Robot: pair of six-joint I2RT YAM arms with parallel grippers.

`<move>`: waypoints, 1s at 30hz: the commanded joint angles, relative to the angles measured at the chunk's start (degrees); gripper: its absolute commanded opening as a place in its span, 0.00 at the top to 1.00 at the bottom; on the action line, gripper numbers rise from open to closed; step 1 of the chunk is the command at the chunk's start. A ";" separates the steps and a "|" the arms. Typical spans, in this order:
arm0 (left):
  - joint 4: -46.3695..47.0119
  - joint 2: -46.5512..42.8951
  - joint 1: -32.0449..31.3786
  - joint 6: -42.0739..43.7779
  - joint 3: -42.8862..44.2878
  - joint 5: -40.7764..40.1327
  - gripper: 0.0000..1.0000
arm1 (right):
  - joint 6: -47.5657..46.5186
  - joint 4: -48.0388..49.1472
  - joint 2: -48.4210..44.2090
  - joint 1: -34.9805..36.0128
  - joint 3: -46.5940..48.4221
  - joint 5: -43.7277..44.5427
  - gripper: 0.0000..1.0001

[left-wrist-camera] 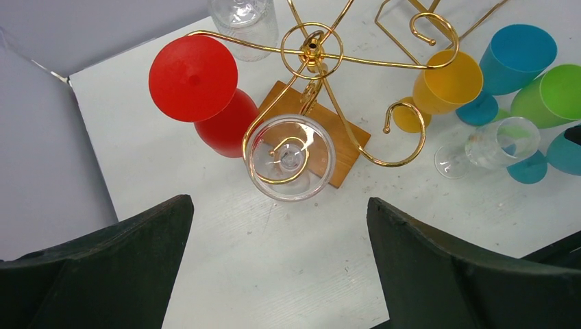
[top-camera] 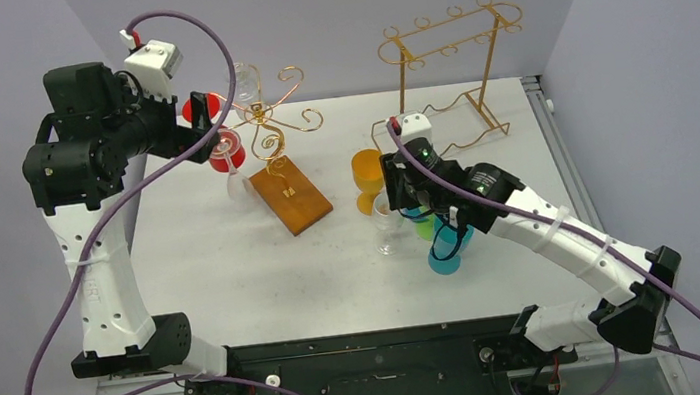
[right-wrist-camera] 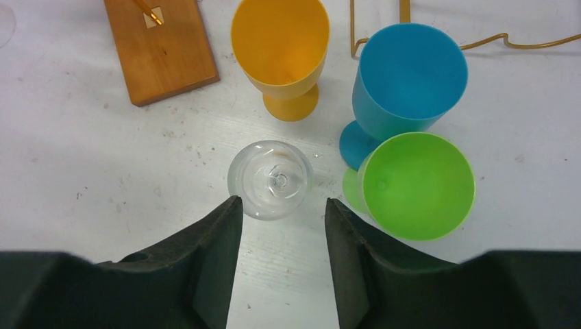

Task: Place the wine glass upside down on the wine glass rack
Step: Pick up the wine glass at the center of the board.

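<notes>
The wine glass stands on the table right of the wine glass rack, cups just behind it.

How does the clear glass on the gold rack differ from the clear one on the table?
The racked clear glass hangs upside down from a spiral arm of the wine glass rack; the table clear glass stands upright. The racked one neighbours a red glass; the table one sits just ahead of the right end effector. Both are transparent.

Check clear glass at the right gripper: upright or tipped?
Upright. The clear glass shows its open mouth from above, stem centred inside.
</notes>
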 commanded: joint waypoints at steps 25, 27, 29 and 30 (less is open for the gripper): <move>1.53 -2.76 0.26 2.22 -2.25 1.88 0.03 | -2.86 -0.26 3.52 -11.89 -0.63 -0.69 0.57; 1.51 -2.70 0.27 2.10 -1.96 2.14 0.03 | -2.32 -0.11 3.89 -11.89 -1.64 -1.21 0.57; 1.43 -2.83 0.25 2.31 -1.99 2.11 0.03 | -1.76 0.33 3.84 -11.81 -3.22 -1.60 0.57; 1.51 -2.93 0.23 2.47 -2.24 1.93 0.03 | -1.66 0.74 3.71 -11.80 -4.01 -1.80 0.57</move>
